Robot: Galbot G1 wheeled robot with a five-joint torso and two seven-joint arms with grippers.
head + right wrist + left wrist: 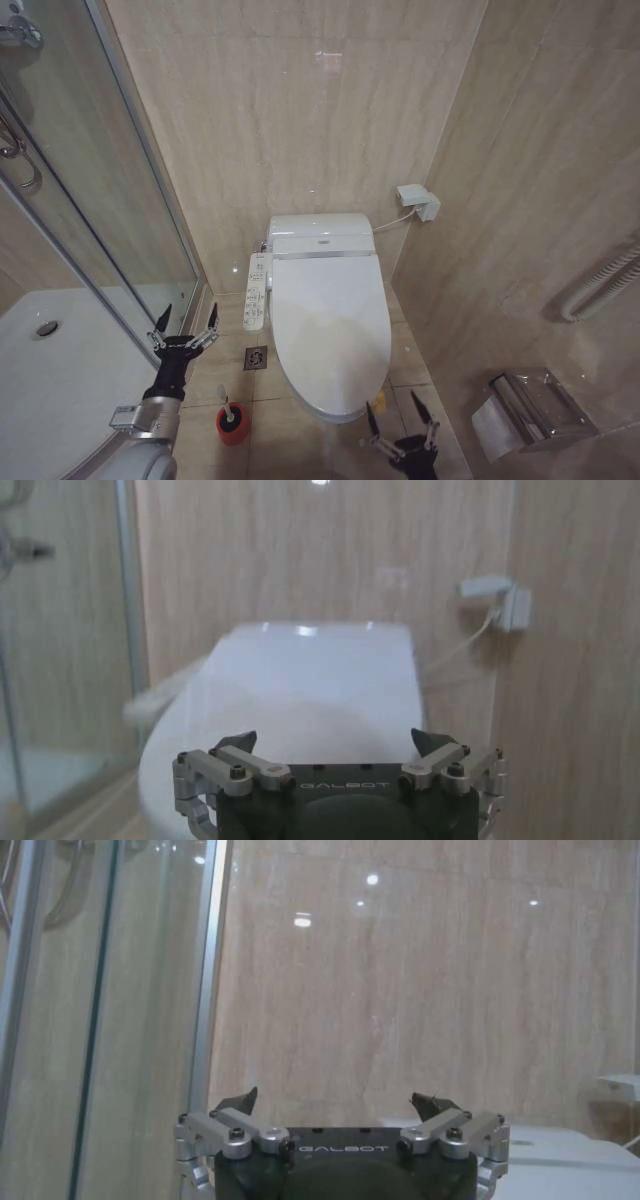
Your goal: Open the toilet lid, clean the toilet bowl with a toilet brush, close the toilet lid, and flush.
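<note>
Below the head camera, the lid (330, 325) lies flat and closed over the toilet, so the bowl beneath is hidden and the first step, lifting the lid, is not yet done. The right gripper (400, 418) hangs just off the lid's front edge, on its right-hand side, jaws spread wide and holding nothing; from its own wrist camera the right gripper (337, 746) looks straight along the lid (310, 682) toward the wall. The left gripper (185, 325) is raised beside the shower door (100, 200), jaws likewise spread and empty, well apart from the lid, with the control panel (256, 291) between them. The brush (225, 402) stands in its red cup (232, 426) on the floor, left of the toilet and just below that gripper. To open the lid well, I would judge the right gripper the better placed: it should come in low at the front rim, get one finger under the lip and raise it in an arc about the hinge at the back rather than pulling straight up (glossy plastic like this is likely to slip out of a shallow pinch). The lift should continue until the lid leans past upright, so that it does not fall back.
</note>
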